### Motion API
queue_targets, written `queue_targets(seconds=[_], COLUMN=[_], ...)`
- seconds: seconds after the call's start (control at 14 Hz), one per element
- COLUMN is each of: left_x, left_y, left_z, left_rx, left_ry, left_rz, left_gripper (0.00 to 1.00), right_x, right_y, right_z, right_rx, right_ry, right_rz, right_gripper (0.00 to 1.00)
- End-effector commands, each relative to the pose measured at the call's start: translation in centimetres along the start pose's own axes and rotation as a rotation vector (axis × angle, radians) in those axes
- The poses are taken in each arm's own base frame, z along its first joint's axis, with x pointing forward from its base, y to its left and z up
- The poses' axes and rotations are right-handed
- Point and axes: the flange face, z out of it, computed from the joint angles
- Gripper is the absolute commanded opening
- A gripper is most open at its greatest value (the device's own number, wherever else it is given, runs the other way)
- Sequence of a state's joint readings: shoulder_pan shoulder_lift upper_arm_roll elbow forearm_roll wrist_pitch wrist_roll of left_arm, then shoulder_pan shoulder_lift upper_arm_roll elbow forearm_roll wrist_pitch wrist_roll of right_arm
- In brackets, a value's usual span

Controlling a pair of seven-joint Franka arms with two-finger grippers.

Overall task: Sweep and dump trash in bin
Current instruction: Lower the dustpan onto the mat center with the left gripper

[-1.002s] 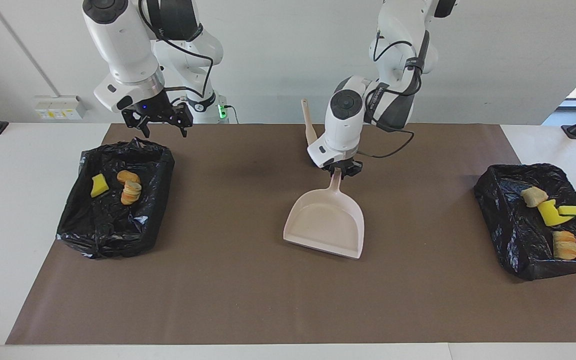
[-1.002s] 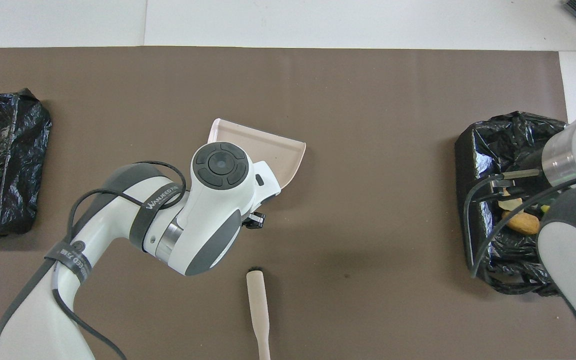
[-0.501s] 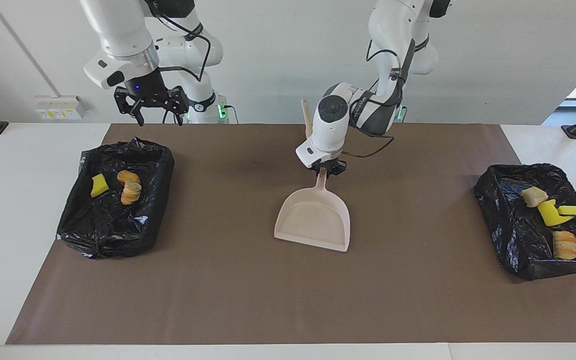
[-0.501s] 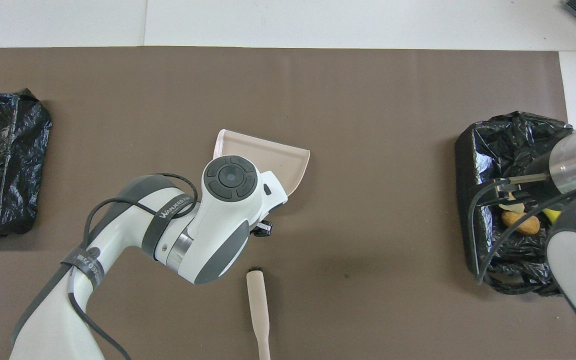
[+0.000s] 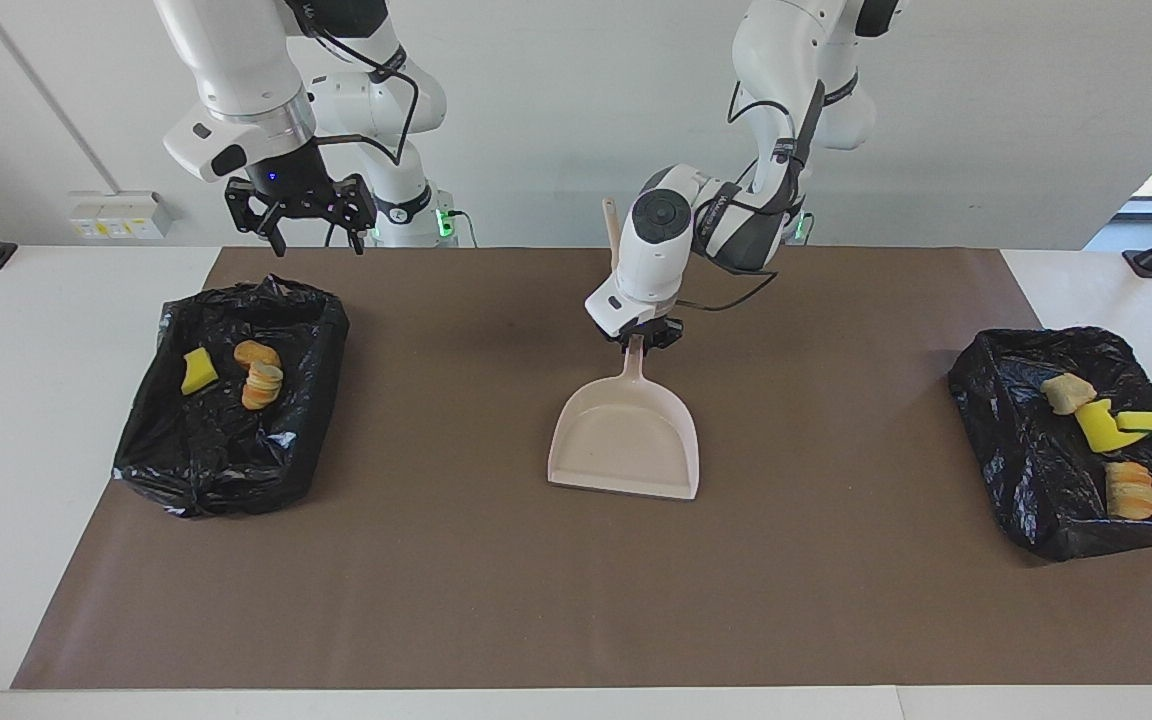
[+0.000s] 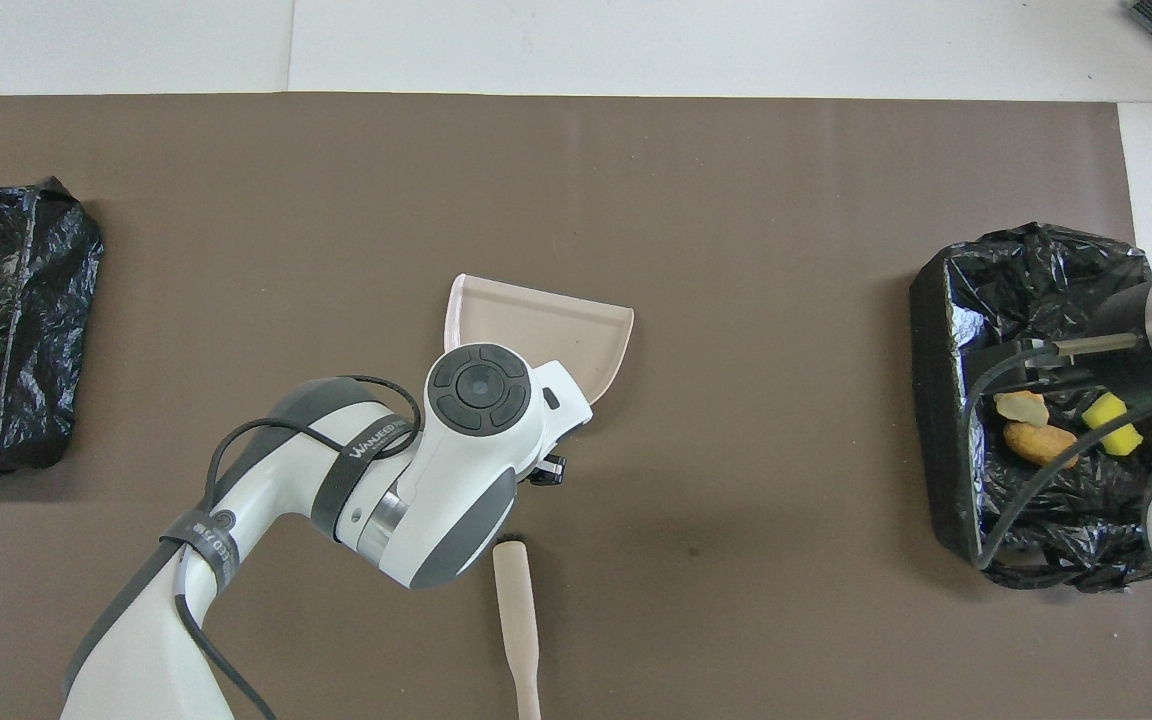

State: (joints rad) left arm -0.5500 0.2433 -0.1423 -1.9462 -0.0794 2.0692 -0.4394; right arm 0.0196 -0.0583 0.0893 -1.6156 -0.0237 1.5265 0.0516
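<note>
now, two black-lined bins are seen on the brown mat [image 5: 496, 590]. the bin at the right arm's end [image 5: 226, 400] is loaded with a yellow chunk [image 5: 198, 372] and tan-orange chunks [image 5: 259, 375]; the bin at the left arm's end [image 5: 1066, 440] is filled with pale, yellow and orange trash [image 5: 1101, 425]. the pink-beige dustpan [image 5: 626, 440] is lying flat mid-mat, its handle clamped by the left gripper [image 5: 642, 340]. the right gripper [image 5: 301, 215] is held spread wide above its bin's nearer edge. a beige brush handle [image 6: 519, 620] is lying nearer the robots. "wanjeed" can be partly read on the left arm's strap [image 6: 368, 440].
</note>
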Motion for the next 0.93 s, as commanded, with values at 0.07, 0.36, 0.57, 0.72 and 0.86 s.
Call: queue_targets(seconds=[0.07,0.36,0.57,0.72,0.86], left_x=[1.4,2.9,3.2,3.7,4.1], left_y=[0.2,0.1,-0.3,-1.3,-3.2], left_z=[-0.7,-1.4,-1.5,-2.6,-4.7], left_rx=[-0.025,-0.019,-0.014,0.015,0.008], left_ry=[0.011,0.018,0.025,0.058,0.088], left_rz=[-0.031,-0.035,-0.024,0.007,0.025], left_gripper=[0.12,0.06,0.52,0.67,1.00], right_x=[0.4,0.4,0.4,0.4,0.3], right_y=[0.6,0.5,0.5,0.4,0.4], right_z=[-0.3,-0.3,-0.3,-0.4,-0.5], right_rx=[-0.001,-0.003,0.000,0.005,-0.001], right_ry=[0.008,0.008,0.008,0.009,0.011], right_rz=[-0.024,-0.025,-0.025,-0.016,-0.024], right_gripper=[1.00,1.00,1.00,1.00,1.00])
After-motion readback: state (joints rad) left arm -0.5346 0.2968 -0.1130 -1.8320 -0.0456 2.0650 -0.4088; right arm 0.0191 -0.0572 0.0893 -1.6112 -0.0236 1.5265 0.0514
